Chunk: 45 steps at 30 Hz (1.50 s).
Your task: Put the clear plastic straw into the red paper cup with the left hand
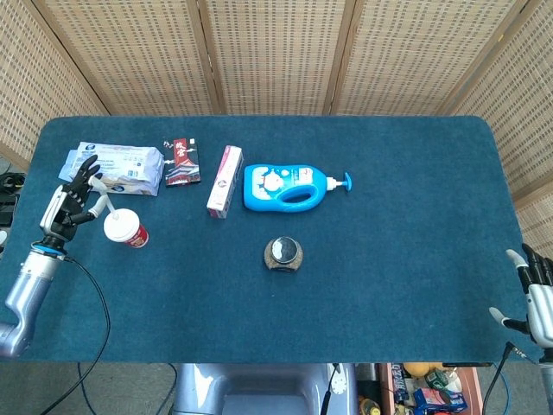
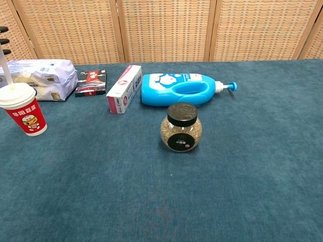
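The red paper cup (image 1: 126, 228) (image 2: 22, 109) stands upright near the table's left edge. The clear plastic straw (image 1: 100, 204) (image 2: 6, 68) leans up and to the left out of its white lid. My left hand (image 1: 71, 197) is just left of the cup and pinches the straw's upper end, with its other fingers spread. In the chest view only its dark fingertips (image 2: 3, 40) show at the left edge. My right hand (image 1: 536, 298) hangs open off the table's front right corner, holding nothing.
Behind the cup lies a white tissue pack (image 1: 117, 167). To its right are a small red and black packet (image 1: 181, 162), a toothpaste box (image 1: 225, 180) and a blue pump bottle on its side (image 1: 289, 187). A black-lidded jar (image 1: 282, 254) stands mid-table.
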Each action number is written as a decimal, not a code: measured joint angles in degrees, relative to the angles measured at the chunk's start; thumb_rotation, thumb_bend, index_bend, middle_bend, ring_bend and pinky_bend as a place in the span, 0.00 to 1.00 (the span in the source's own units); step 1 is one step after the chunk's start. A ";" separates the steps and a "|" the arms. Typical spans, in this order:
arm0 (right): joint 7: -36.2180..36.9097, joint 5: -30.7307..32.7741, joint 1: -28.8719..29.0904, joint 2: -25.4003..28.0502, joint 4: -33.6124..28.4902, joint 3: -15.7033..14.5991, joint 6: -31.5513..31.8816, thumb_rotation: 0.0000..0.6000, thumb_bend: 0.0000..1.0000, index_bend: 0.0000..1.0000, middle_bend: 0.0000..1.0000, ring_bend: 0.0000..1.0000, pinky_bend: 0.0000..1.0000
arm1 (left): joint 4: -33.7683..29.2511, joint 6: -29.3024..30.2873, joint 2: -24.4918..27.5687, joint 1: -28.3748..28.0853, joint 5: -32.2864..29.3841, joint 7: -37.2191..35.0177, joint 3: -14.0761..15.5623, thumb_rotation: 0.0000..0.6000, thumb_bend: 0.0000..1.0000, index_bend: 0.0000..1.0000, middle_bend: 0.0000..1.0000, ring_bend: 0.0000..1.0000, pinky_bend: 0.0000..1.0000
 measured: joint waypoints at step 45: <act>0.56 -3.20 -0.62 0.92 -1.58 -0.82 2.33 1.00 0.00 0.00 0.00 0.00 0.00 | -10.30 13.02 5.71 6.51 2.99 33.96 3.07 1.00 0.00 0.00 0.00 0.00 0.00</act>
